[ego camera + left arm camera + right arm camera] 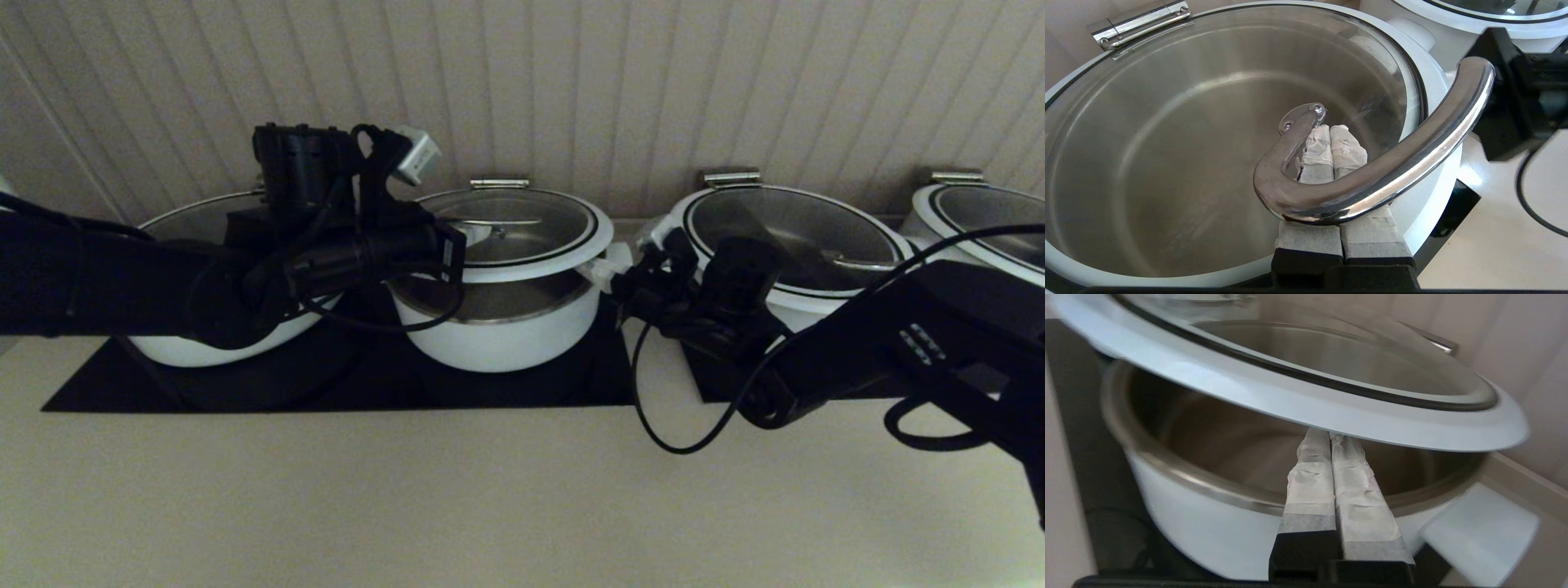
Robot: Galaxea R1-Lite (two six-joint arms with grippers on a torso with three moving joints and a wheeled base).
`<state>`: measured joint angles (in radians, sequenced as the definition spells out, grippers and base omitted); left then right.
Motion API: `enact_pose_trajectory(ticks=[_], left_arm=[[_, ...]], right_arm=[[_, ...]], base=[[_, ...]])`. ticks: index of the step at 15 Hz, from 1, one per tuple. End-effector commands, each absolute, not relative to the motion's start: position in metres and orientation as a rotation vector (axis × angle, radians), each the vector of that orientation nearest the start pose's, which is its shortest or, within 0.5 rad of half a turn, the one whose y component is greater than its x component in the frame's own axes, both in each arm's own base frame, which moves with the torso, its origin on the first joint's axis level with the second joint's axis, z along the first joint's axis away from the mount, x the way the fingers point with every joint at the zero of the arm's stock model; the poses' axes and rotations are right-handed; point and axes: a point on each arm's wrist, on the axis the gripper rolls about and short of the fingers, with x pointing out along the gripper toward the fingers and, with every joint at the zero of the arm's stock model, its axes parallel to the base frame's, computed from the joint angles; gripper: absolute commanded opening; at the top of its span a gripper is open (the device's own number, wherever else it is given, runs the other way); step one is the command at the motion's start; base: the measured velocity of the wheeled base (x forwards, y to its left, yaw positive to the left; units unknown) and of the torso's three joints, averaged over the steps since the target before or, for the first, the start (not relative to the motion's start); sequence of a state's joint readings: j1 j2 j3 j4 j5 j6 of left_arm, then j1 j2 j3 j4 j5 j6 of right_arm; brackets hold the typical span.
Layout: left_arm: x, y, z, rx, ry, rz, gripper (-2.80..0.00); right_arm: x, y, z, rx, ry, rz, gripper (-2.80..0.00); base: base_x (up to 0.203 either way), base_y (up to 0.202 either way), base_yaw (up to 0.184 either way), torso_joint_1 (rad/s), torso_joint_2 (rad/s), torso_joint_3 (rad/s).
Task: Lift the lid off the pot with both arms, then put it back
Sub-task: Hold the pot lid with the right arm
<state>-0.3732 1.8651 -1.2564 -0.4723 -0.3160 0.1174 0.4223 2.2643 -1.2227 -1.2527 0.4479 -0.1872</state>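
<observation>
The lid (522,233) has a glass centre, a broad white rim and a steel bar handle (1372,179). It hangs tilted above the white pot (498,327), with a gap showing the steel inside. My left gripper (449,245) is shut, and its taped fingers (1331,130) reach under the handle bar from the lid's left side. My right gripper (622,282) is shut, and its fingertips (1329,435) are pressed under the lid's white rim (1290,400) over the pot's open mouth (1188,498), by the right stub handle (1478,531).
A wider white pot (188,347) stands to the left, partly behind my left arm. Two more lidded pots (784,229) (980,220) stand to the right. All sit on black hob panels (490,392) against a ribbed wall. A beige counter (490,506) lies in front.
</observation>
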Motion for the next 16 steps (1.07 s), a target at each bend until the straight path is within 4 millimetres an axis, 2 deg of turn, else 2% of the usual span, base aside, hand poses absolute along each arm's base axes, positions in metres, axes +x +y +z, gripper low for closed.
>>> enact_pose_trajectory(ticks=[1,5,12,16], left_arm=[[0.345,-0.143,0.236,0.117,0.093,-0.695,-2.8],[0.343,-0.142,0.237,0.117,0.092,-0.696,-2.8],[0.334,-0.135,0.235,0.128,0.105,-0.69,-2.8],[0.328,-0.131,0.244,0.128,0.093,-0.686,-2.8]], right_arm=[[0.409,0.189,0.14,-0.181,-0.324,0.833,-2.8],[0.421,0.188,0.149,-0.182,-0.366,0.783,-2.8],[0.421,0.189,0.15,-0.183,-0.366,0.783,-2.8],[0.421,0.189,0.15,-0.186,-0.37,0.782,-2.8]], base=[[0.0,0.0,0.0,0.0,0.0,0.0],[0.0,0.0,0.0,0.0,0.0,0.0],[0.0,0.0,0.0,0.0,0.0,0.0],[0.0,0.0,0.0,0.0,0.0,0.0]])
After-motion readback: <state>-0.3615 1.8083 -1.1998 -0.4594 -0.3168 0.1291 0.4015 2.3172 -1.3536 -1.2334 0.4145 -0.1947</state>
